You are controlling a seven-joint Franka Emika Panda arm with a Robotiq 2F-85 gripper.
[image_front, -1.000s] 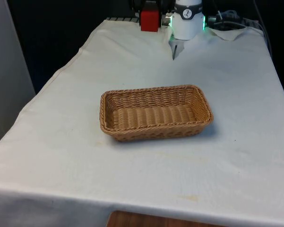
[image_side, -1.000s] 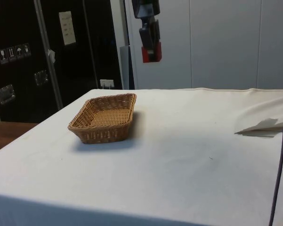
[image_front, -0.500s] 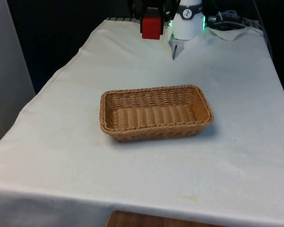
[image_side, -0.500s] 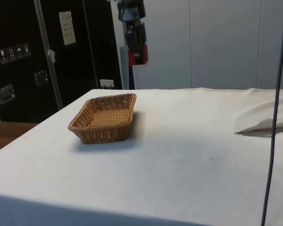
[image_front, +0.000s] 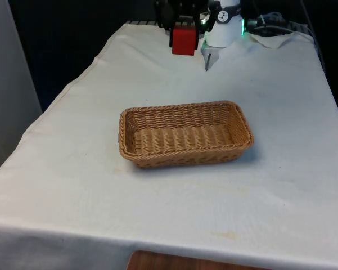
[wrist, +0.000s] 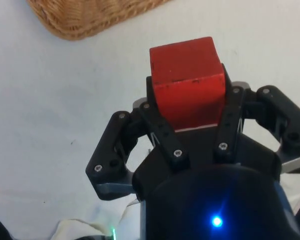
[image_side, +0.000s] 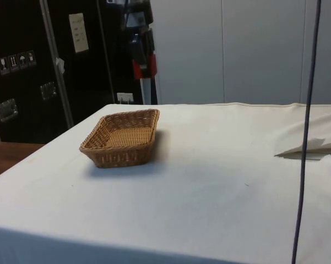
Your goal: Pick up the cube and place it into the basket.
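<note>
- High above the table's far end, the black gripper (image_front: 184, 35) is clamping the red cube (image_front: 184, 41) between its two fingers, the block hanging in the air, well clear of the cloth.
- From the wrist view, the cube (wrist: 186, 80) is sitting squarely between the fingers (wrist: 162, 131), with a corner of the basket (wrist: 85, 17) showing beyond it.
- Near the middle of the table, the wicker basket (image_front: 185, 134) is resting on the white cloth (image_front: 157, 214), well apart from the gripper.
- From the side view, the cube (image_side: 144, 68) is hovering beyond and above the basket (image_side: 121, 137).
</note>
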